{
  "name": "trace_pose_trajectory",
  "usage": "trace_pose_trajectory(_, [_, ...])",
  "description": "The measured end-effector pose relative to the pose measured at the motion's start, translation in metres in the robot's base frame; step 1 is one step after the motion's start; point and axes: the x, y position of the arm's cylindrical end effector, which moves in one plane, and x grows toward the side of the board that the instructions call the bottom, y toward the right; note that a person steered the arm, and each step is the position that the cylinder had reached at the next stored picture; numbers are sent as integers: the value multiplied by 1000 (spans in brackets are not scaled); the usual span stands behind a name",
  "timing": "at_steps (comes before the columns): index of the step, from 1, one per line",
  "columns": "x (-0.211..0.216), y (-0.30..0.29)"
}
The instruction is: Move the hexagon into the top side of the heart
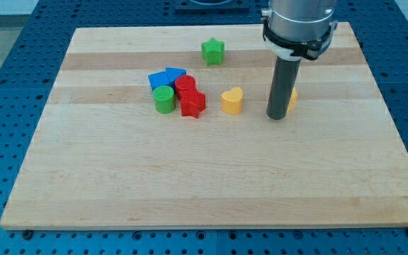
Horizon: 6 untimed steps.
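Tip (pixel 278 116) touching yellow hexagon (pixel 292 98), heart (pixel 232 100) left

A: Any writing on the wooden board (pixel 211 170)?

B: None. Its planks are bare grain, with no label, number or mark.

A: The blocks?

B: Plain coloured faces. The green star (pixel 213 51) at 12 o'clock on the board carries no letter, and neither does the yellow heart (pixel 232 100) near the middle.

A: The arm?

B: The grey collar (pixel 297 28) at 1 o'clock and the dark rod (pixel 282 88) under it show no brand or sign.

A: The blue surface (pixel 20 42) around the board?

B: Only rows of holes. 0 readable characters anywhere.
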Motion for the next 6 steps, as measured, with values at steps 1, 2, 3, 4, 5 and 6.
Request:
trace_pose_trajectory(1, [12,31])
trace_pose_trajectory(2, [4,49])
trace_pose_trajectory(3, [-24,24])
trace_pose_trajectory(4, [-34,12])
trace_pose_trajectory(5, [-34,54])
trace_pose_trajectory(6, [-56,64])
